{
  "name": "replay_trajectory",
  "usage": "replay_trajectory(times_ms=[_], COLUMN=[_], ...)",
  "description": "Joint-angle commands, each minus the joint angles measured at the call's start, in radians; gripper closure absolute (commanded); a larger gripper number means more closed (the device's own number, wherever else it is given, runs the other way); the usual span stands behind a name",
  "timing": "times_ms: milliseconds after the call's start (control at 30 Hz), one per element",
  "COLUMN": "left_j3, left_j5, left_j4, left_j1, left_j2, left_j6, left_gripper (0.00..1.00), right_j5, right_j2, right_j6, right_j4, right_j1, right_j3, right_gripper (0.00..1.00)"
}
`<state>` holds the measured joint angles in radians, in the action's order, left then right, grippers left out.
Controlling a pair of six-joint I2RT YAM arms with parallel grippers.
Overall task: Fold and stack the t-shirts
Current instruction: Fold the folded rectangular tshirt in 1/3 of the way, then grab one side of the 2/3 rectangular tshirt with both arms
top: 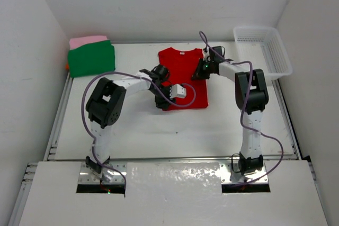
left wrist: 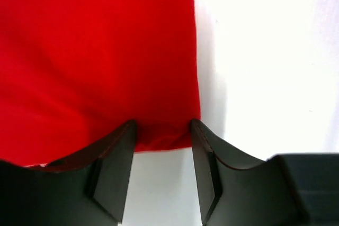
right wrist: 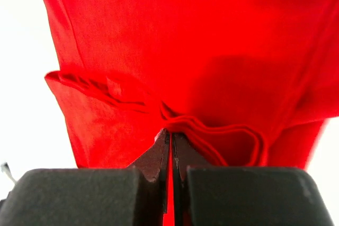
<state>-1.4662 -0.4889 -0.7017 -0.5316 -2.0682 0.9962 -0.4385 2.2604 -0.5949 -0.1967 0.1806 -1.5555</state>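
A red t-shirt (top: 183, 75) lies flat mid-table, collar toward the far side. My right gripper (top: 199, 72) sits at the shirt's right edge; in the right wrist view it (right wrist: 170, 136) is shut on a bunched fold of the red t-shirt (right wrist: 175, 46), and a thin strip of cloth shows between the jaws. My left gripper (top: 162, 102) is at the shirt's near left corner. In the left wrist view it (left wrist: 161, 129) stands open, its fingertips (left wrist: 123, 144) straddling the hem corner of the red t-shirt (left wrist: 100, 56). Folded green (top: 91, 60) and pink (top: 87, 41) t-shirts are stacked at the far left.
A white mesh basket (top: 263, 51) stands at the far right corner. A sliver of orange (top: 67, 67) shows under the green shirt's left edge. White walls close in the table on the left, back and right.
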Motion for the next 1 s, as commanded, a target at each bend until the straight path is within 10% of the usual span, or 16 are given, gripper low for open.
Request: replay_trajectory(times_ms=[0, 300, 433, 567, 967], left_j3=[0.075, -0.008, -0.124, -0.088, 0.122], left_j5=[0.073, 0.118, 0.163, 0.282, 0.300], left_j4=[0.117, 0.078, -0.017, -0.088, 0.136], left_j1=[-0.007, -0.016, -0.031, -0.085, -0.111], left_j2=[0.019, 0.057, 0.100, 0.135, 0.142], left_j6=[0.032, 0.021, 0.067, 0.191, 0.213], left_gripper=[0.56, 0.51, 0.47, 0.46, 0.42], right_j5=[0.052, 0.122, 0.256, 0.288, 0.124], right_j2=[-0.013, 0.015, -0.117, -0.272, -0.432], right_j6=[0.027, 0.204, 0.273, 0.264, 0.109], right_j4=[-0.003, -0.291, -0.436, -0.492, -0.301], right_j1=[-0.018, -0.029, -0.032, -0.032, -0.029], right_j3=[-0.075, -0.293, -0.272, -0.043, 0.402], right_gripper=[1.00, 0.98, 0.76, 0.47, 0.44])
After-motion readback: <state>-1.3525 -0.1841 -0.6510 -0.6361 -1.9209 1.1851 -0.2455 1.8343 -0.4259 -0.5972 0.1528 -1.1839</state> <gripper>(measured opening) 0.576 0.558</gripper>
